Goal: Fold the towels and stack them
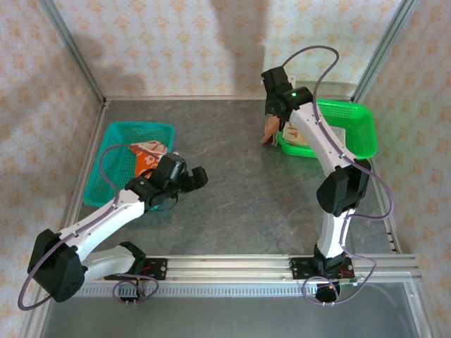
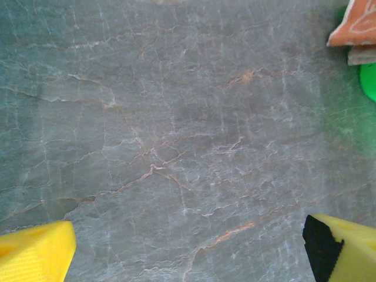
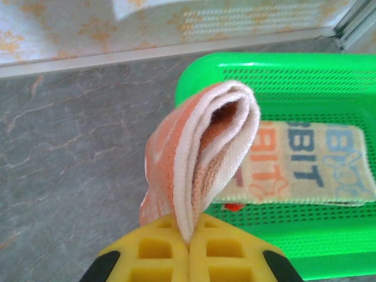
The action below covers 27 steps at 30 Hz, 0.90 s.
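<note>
The right tool [image 3: 188,242] is clamped on a folded orange towel [image 3: 200,147], held just beside the green basket [image 3: 264,70]. In that basket a cream lettered towel [image 3: 311,167] lies folded flat. The left tool [image 2: 188,247] stands wide and empty above the bare bench [image 2: 176,117]. A second orange towel [image 1: 146,158] sits crumpled in the teal basket [image 1: 138,127]. Judgement: the stack is begun, and at least one towel is not yet folded.

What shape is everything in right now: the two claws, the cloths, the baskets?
Left claw: wide open, empty, over the bare table.
Right claw: shut on the held orange towel.
Held orange towel: doubled into a loop, lifted at the green basket edge.
Cream towel: folded, lying flat in the green basket.
Teal basket: holds a rumpled orange towel.
</note>
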Each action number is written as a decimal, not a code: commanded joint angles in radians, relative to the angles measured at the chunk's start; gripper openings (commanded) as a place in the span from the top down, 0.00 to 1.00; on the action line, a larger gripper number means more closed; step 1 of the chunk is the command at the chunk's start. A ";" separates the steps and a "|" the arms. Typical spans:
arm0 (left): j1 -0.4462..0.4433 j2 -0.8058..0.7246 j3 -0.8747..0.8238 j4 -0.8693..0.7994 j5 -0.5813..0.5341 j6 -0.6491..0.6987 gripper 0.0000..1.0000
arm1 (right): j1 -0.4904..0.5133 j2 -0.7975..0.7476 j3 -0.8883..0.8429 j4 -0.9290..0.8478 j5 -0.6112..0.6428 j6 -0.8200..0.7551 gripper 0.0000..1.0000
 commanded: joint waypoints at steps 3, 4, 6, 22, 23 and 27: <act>0.003 -0.060 -0.034 -0.028 -0.039 -0.027 0.00 | -0.058 0.028 0.128 -0.078 0.073 -0.044 1.00; 0.003 -0.064 -0.036 -0.028 -0.039 -0.030 0.00 | -0.065 0.031 0.140 -0.081 0.073 -0.053 1.00; 0.003 -0.074 -0.045 -0.023 -0.039 -0.034 0.00 | -0.080 0.031 0.159 -0.082 0.068 -0.073 1.00; 0.002 -0.061 -0.063 -0.003 -0.030 -0.035 0.00 | -0.143 -0.036 0.081 -0.070 -0.092 -0.078 1.00; 0.003 -0.061 -0.067 0.000 -0.030 -0.035 0.00 | -0.143 -0.043 0.090 -0.078 -0.121 -0.064 1.00; 0.003 -0.057 -0.069 0.011 -0.032 -0.037 0.00 | -0.136 -0.056 0.134 -0.108 -0.177 -0.041 1.00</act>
